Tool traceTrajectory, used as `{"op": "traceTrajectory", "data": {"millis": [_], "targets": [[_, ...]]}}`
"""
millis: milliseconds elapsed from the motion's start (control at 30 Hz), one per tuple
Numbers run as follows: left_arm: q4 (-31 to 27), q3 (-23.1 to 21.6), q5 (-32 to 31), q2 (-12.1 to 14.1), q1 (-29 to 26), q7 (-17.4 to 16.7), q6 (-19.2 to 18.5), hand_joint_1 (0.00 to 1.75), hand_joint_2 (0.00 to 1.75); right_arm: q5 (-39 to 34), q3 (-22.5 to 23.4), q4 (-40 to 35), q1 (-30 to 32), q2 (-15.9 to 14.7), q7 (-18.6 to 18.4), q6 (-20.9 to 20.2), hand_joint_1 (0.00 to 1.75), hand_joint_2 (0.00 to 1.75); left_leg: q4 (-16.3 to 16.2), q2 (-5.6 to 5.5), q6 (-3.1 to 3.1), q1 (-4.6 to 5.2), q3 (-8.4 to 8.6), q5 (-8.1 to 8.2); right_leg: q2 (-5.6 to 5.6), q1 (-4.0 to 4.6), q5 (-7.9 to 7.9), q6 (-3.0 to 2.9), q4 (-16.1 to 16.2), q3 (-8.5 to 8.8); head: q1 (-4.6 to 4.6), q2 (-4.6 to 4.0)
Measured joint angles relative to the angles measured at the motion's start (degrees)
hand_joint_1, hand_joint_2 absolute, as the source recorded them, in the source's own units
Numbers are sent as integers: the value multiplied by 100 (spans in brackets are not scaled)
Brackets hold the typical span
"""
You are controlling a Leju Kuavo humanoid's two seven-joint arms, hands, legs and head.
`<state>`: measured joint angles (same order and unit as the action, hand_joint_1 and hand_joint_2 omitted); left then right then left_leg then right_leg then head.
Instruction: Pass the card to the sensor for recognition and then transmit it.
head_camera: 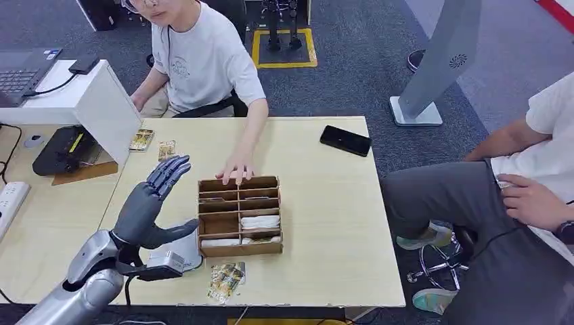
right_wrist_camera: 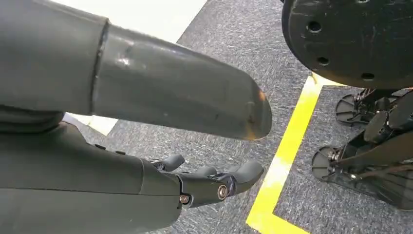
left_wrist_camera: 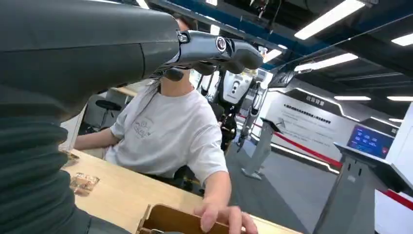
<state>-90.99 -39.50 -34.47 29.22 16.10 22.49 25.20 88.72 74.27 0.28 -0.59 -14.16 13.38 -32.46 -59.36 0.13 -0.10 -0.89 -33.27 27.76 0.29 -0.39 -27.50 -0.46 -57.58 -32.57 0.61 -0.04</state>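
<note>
My left hand (head_camera: 152, 200) is raised above the table's left half, fingers spread and pointing away from me, holding nothing. In the left wrist view its fingers (left_wrist_camera: 219, 48) stretch toward a seated person. A patterned card (head_camera: 225, 279) lies near the table's front edge, just in front of a wooden compartment box (head_camera: 240, 217). Two more cards (head_camera: 142, 139) (head_camera: 166, 149) lie at the back left; one card (left_wrist_camera: 84, 181) also appears in the left wrist view. A flat grey sensor pad (head_camera: 177, 252) sits under my left wrist. My right hand (right_wrist_camera: 209, 183) hangs over the carpet, fingers loose and empty.
A person across the table rests a hand (head_camera: 237, 172) on the box's far rim. A black phone (head_camera: 345, 140) lies at the back right. A white panel (head_camera: 108, 108) and a black device (head_camera: 64, 149) stand at the left. Another person (head_camera: 535, 196) sits at the right.
</note>
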Motion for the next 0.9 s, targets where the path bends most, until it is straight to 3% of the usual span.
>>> {"op": "traceTrajectory", "data": {"millis": [200,367,533,900], "targets": [[-9,-153,-191,155,6,-69,133,0,175,0,11,0,-2,-9,-2,-48,0,0,0,1,0,1,0,1,1,0,0,0,0,-2,0,0],[29,-354,-1082,260,150,-545,271,0,175,0,13,0,-6,-11,-17,-46,0,0,0,0,0,0,-1,1,0,0,0,0,0,-2,0,0],[184,-557,-1178,306,289,-649,275,0,175,0,13,0,-8,-11,-17,-44,0,0,0,2,0,0,1,0,1,0,0,0,0,-2,-2,0],[437,-935,-1267,459,466,-887,-177,0,175,0,15,0,-10,-11,-17,-46,0,0,0,2,0,0,0,0,2,0,0,0,0,-3,0,0]]}}
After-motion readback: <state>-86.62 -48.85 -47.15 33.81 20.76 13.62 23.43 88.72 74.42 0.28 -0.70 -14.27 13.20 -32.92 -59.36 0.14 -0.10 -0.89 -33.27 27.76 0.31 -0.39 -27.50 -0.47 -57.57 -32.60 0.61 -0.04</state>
